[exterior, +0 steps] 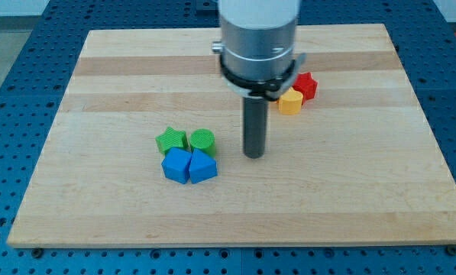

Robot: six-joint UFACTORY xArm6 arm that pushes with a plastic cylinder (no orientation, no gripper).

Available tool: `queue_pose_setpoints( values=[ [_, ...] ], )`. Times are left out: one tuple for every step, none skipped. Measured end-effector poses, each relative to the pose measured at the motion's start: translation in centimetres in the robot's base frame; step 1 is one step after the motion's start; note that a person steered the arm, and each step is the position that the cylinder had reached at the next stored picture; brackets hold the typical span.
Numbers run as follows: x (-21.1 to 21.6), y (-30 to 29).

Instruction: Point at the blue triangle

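Observation:
The blue triangle (203, 167) lies on the wooden board, left of centre, touching a blue cube-like block (176, 165) on its left. A green star (171, 140) and a green round block (202, 141) sit just above these two. My tip (253, 155) rests on the board to the right of the blue triangle, about one block's width away, level with the green round block's lower edge. It touches no block.
A yellow block (290, 101) and a red star (306, 85) sit together at the view's upper right, partly behind the arm's grey body (258, 38). The wooden board (98, 214) lies on a blue perforated table.

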State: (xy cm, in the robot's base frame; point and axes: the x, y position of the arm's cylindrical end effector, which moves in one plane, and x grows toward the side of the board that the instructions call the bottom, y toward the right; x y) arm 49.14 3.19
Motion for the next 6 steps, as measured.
queue_pose_setpoints(
  values=[
    [1.6,0.3],
    [5.2,0.3],
    [6.8,0.3],
    [7.1,-2.6],
    [7.4,-7.5],
    [7.9,-11.3]
  ],
)
